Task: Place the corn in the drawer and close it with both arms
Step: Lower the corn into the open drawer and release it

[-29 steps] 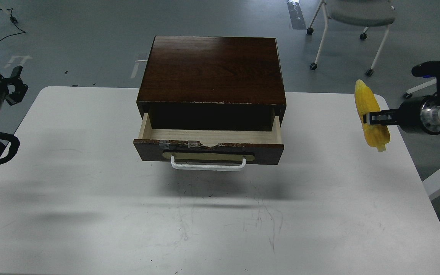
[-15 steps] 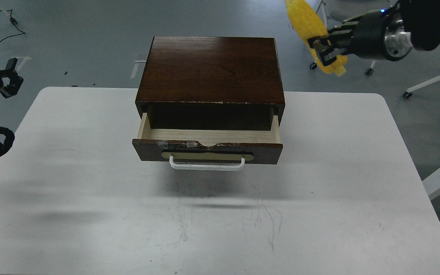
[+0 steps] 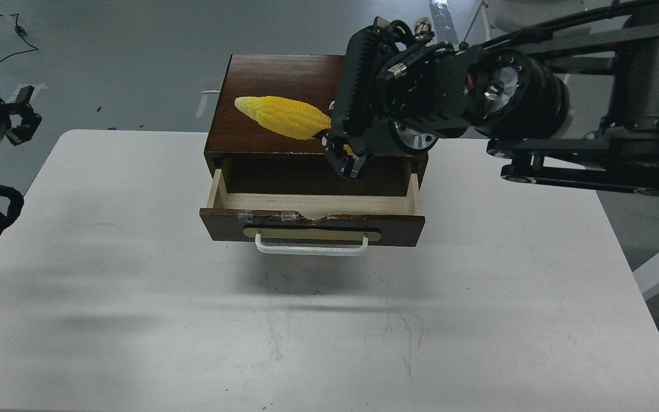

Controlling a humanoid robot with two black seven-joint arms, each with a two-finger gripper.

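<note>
On white table (image 3: 135,297), open drawer (image 3: 312,220)

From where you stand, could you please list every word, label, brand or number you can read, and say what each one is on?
None: no readable text shows in this view.
The drawer front bears only a blank beige plate and two small clear tape scraps, unprinted.
The wooden box, corn and table carry no lettering.
The right end effector housing shows no legible marking.
White floor markings are too small to read.
</note>
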